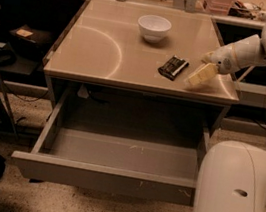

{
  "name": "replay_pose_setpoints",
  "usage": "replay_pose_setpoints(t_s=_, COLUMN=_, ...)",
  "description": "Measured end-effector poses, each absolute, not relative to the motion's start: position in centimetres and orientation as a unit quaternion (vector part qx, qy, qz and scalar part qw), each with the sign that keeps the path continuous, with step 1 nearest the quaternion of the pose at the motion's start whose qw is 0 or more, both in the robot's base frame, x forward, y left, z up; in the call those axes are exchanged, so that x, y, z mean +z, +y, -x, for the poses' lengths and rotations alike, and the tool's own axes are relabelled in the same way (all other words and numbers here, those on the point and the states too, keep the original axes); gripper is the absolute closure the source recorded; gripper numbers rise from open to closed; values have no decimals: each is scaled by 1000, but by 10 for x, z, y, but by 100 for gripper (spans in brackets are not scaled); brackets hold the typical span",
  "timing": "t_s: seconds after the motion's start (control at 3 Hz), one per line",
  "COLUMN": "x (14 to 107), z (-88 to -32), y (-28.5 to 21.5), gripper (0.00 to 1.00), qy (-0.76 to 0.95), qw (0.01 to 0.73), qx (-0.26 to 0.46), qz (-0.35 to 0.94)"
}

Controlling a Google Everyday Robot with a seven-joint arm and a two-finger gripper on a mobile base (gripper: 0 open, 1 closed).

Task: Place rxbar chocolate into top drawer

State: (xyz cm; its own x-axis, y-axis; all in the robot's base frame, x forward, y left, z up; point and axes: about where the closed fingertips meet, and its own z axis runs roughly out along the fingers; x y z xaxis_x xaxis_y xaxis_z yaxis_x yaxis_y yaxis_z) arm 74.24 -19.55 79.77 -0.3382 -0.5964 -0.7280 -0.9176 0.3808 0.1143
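Although the top drawer (103, 178) is already pulled out below the surface (96, 51) and the bar is not in it, the rxbar chocolate (173, 67) has not yet been picked up. It is seen lying flat on the surface, toward the right front part, well apart from the white bowl (153, 28) that stands farther back. The gripper (201, 75) is held low just beside the bar, on its right, angled down toward the surface near the right edge. No contact with the bar is seen, and nothing is carried in the gripper. It is open.

The opening of the drawer can thus be counted as done, and the approach to the bar is judged to be under way. Nearly the whole handling is left: the bar must be grasped, lifted clear of the surface, carried forward past the front edge, lowered into the drawer and released. The task is therefore judged to be at an early stage, with the decisive steps not yet begun.
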Motion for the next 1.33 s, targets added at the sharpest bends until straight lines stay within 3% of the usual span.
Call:
replay_pose_setpoints(t_s=0.67, x=845, z=-722, y=-165, gripper=0, qy=716, qw=339, qx=324, qz=517)
replay_pose_setpoints(t_s=1.33, x=853, z=-733, y=-155, gripper=0, qy=709, qw=365, qx=324, qz=509)
